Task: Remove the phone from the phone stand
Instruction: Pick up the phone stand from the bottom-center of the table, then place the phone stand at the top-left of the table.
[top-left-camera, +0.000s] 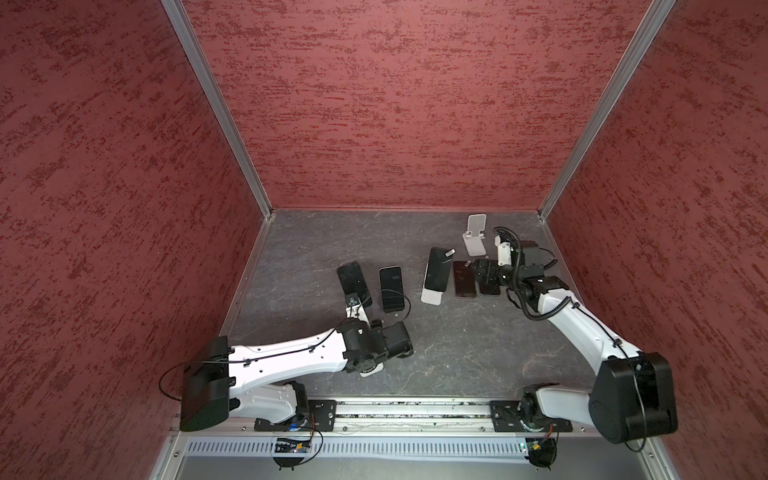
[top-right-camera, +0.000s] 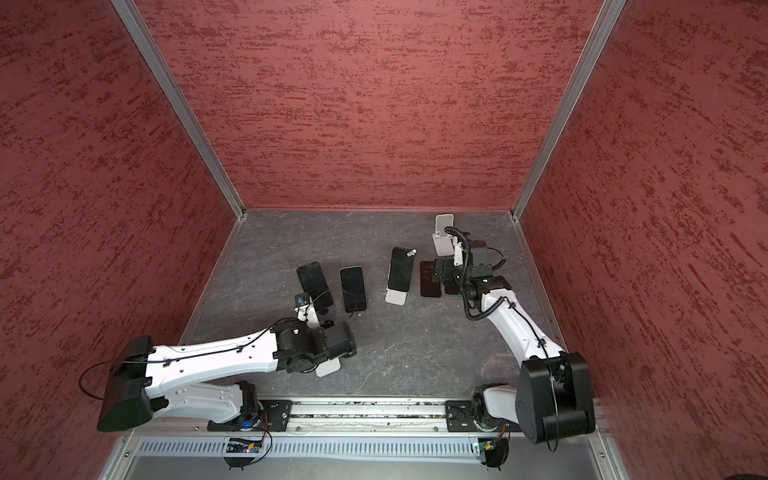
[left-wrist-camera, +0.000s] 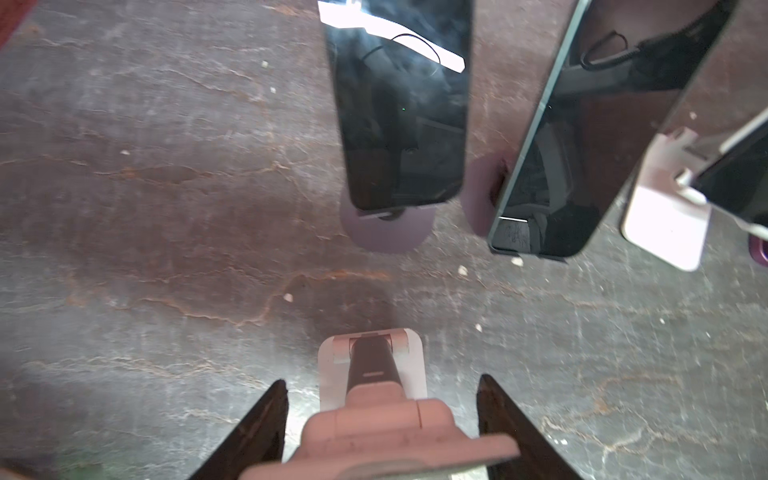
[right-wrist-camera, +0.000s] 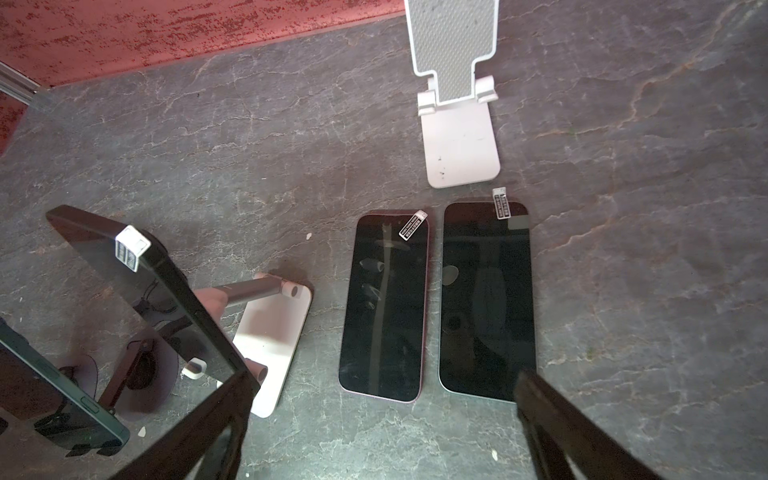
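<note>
The right claw is spread just beside the phone, which leans on its stand. The left claw pinches a spare stand. Hazard: a finger striking the phone's edge may topple the light stand onto the desk.

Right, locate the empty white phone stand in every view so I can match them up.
Top view: empty stand at the back right, by the right arm.
Top view: empty stand at the back right too.
Left wrist: not in it.
Right wrist: empty stand just beyond the two flat phones.
Shared landmark: the propped phone on its own white stand, seen in all four.
</note>
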